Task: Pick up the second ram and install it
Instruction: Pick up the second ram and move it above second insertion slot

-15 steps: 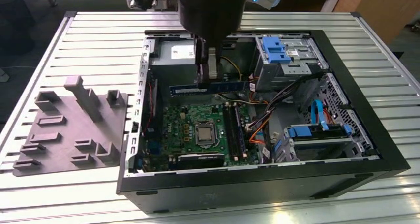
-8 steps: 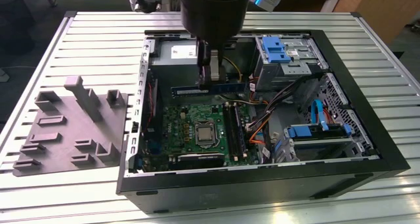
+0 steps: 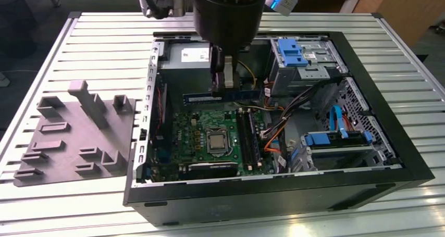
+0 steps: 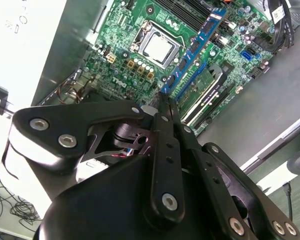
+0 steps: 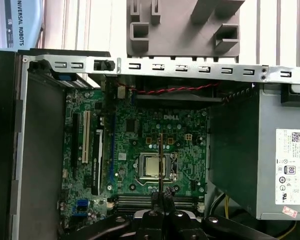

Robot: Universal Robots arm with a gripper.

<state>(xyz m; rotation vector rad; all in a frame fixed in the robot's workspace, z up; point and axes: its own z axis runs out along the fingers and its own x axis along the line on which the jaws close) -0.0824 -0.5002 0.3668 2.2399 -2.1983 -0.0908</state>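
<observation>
- Inside the open case (image 3: 389, 143), the gripper (image 3: 227, 86) held the ram (image 3: 203, 97) up in the air above the motherboard (image 3: 191, 133), not seated in anything.
- Jaws stood narrow, pinched on the ram's flat faces near mid-length in the exterior view; in the second wrist view the ram (image 4: 195, 50) ran out long past the gripper (image 4: 165, 107).
- In the first wrist view the ram (image 5: 161, 155) showed edge-on, a thin line over the CPU (image 5: 154, 165), with the gripper (image 5: 162, 202) right below it.
- Ram lay crosswise to the slots (image 3: 248, 135) and apart from them.
- Handling, judged: light, thin, stiff board; fragile chips and contact edge. Smooth faces may slip or tilt in a small pinch.
- Best hold, judged: on the flat faces around the middle, away from the contact edge, as held here.
- Grey fixture (image 3: 76, 133) sat on the table (image 3: 278, 21), beside the case on the exterior view's left.
</observation>
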